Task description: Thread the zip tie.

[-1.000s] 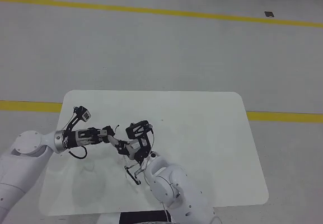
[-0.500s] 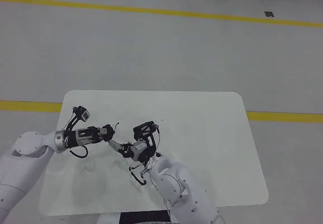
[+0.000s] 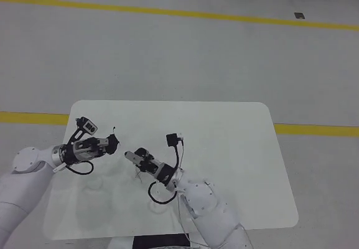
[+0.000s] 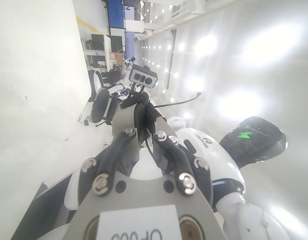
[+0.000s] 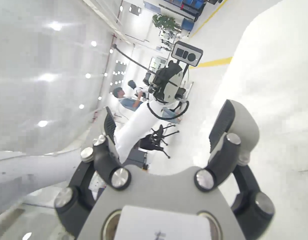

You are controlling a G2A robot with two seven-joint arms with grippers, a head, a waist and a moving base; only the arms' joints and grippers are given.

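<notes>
Left gripper [image 4: 144, 112] pinches the zip tie [image 4: 180, 102], head pointing upward.

1. Top view: mounted above the arms, looking down on the white desk [image 3: 229, 124] from a distance.
2. Left wrist view: close behind the left gripper [image 4: 141, 106], facing the right wrist camera [image 4: 143, 78].
3. Right wrist view: close behind the right gripper [image 5: 167, 112], facing the left gripper [image 5: 165, 78]; the two wrist views oppose each other.

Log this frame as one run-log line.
left gripper: shut on zip tie | right gripper: open, empty | grippers apart over table
</notes>
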